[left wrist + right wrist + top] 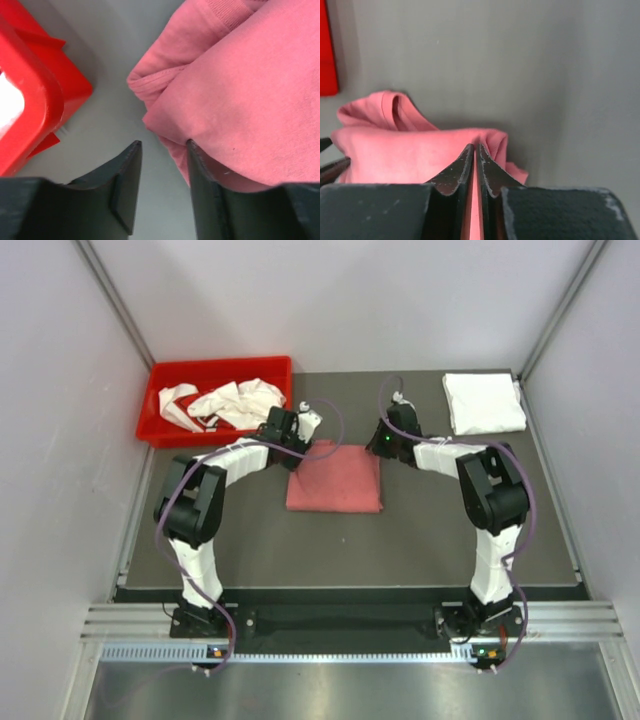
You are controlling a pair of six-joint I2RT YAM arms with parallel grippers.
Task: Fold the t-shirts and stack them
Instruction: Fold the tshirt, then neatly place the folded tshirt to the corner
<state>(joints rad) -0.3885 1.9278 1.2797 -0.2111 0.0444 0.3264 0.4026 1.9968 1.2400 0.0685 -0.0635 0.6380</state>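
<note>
We see the right gripper (475, 148) with its fingers pinched shut on a thin fold at the far right corner of the pink t-shirt (335, 478). The left gripper (164, 143) stands half open at the shirt's far left corner, one finger against the cloth and nothing between the two. The shirt lies folded flat in the middle of the worktop (330, 550). A folded white t-shirt (483, 402) sits at the far right corner, and crumpled white t-shirts (235, 400) lie in the red bin (220, 363) at the far left corner.
</note>
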